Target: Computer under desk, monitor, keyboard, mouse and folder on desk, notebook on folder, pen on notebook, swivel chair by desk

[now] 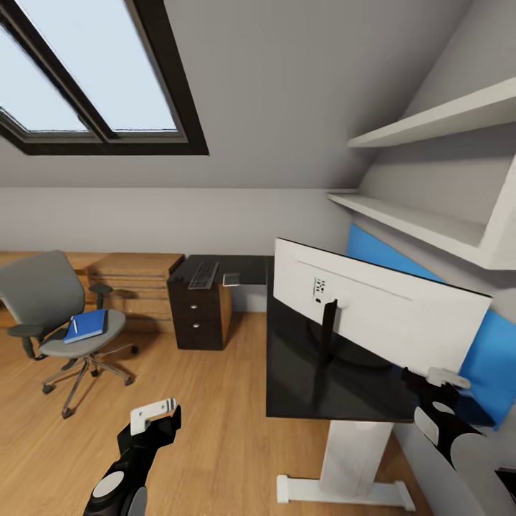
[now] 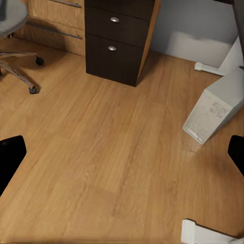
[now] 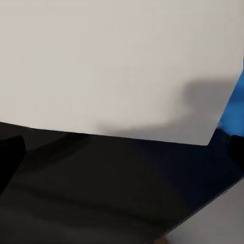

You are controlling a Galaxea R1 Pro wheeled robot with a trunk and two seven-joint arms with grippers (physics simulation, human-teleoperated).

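The monitor (image 1: 380, 308) stands on the black desk (image 1: 301, 390) with its pale grey back toward me. My right gripper (image 1: 438, 383) is open at its lower right corner, close to that back (image 3: 117, 66). Low over the wood floor, my left gripper (image 1: 158, 417) is open and empty. The keyboard (image 1: 203, 274) lies on the far desk wing, beside a small grey flat thing (image 1: 233, 279) that I cannot identify. At left, the swivel chair (image 1: 43, 294) carries the blue folder (image 1: 86, 325) with the white pen (image 1: 74, 325) on it. The computer (image 2: 216, 109) stands on the floor.
The black drawer unit (image 1: 197, 315) (image 2: 119, 38) holds up the far desk wing, with a light wooden dresser (image 1: 136, 283) to its left. White shelves (image 1: 430, 222) jut from the right wall over the blue back panel (image 1: 494, 351). The white desk foot (image 1: 337, 491) lies ahead.
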